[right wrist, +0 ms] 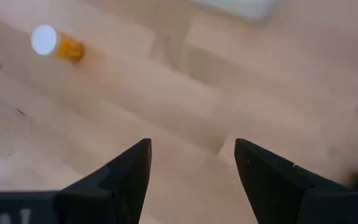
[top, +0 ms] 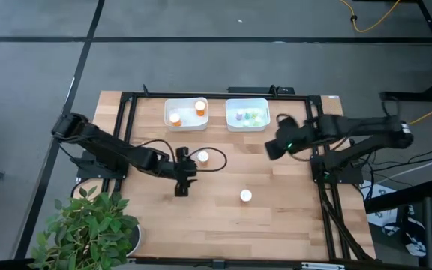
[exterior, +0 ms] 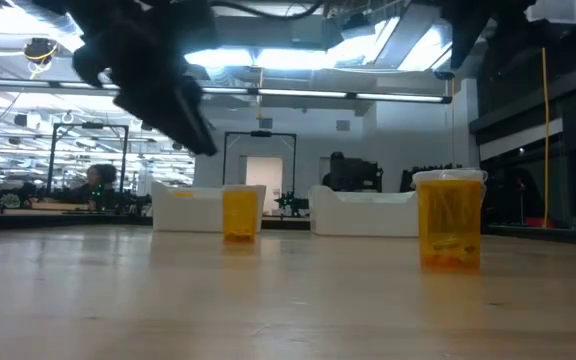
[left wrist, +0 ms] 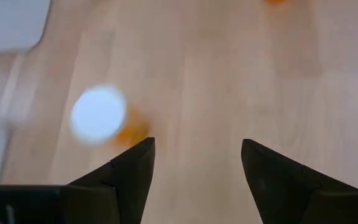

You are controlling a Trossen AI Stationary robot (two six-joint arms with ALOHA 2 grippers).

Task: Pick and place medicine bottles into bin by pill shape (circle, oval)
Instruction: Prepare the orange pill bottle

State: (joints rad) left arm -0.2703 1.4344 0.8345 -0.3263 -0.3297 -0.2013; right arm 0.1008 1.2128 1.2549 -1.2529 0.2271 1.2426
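Hovering open left pincer near white-capped orange cylindrical bottle.

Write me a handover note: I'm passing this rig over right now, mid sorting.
Left claw: open, empty, over the table centre beside an orange bottle.
Right claw: open, empty, hanging in front of the right bin.
Done: two orange bottles in the left bin; several small purple, teal and yellow-green things in the right bin.
Left: two orange bottles on the table, the one by the left claw and a second bottle nearer the front edge. Pill shapes cannot be read from here.
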